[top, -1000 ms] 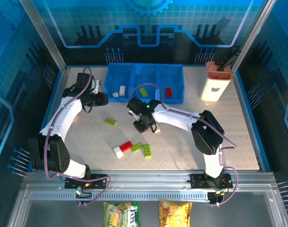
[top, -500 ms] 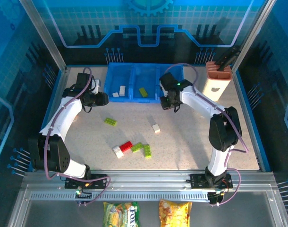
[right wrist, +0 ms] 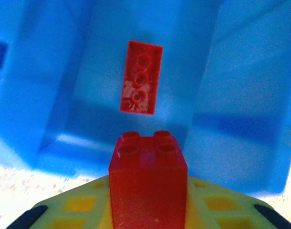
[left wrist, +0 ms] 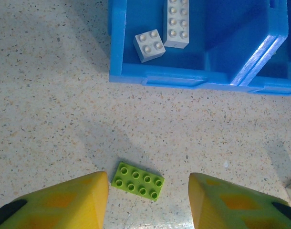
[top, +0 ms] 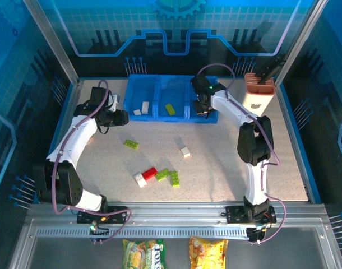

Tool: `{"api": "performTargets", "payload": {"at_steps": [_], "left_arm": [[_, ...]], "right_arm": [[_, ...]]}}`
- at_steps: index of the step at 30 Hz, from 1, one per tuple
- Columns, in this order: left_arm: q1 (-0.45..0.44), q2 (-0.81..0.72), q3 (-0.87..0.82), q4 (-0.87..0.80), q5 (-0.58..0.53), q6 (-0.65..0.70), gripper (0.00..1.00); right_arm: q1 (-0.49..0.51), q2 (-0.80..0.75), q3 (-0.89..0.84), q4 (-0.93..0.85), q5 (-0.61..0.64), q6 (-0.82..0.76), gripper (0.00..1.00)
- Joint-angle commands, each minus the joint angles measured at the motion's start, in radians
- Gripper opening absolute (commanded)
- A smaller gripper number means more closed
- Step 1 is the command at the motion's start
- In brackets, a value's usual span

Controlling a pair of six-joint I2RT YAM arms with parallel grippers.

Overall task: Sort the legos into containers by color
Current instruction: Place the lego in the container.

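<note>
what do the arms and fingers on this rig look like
Left arm and right arm both have white shell links with black joints. Lilac cables loop loosely along them, and a small green light glows near the right wrist. The fingers are yellow wedges with darker diamond recesses and black corner patches.
</note>
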Motion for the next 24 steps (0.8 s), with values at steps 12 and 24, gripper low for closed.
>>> {"api": "performTargets", "payload": {"at_steps": [12,24], "left_arm": [[0.013,-0.024,-0.016,0.004,-0.002,0.000,0.49],[0.012,-0.019,-0.016,0.003,-0.003,0.002,0.49]], "right_arm": [[-0.024,0.185,0.139,0.050,0.187,-0.067,0.35],[-0.044,0.228,0.159,0.060,0.160,-0.061,0.39]]}}
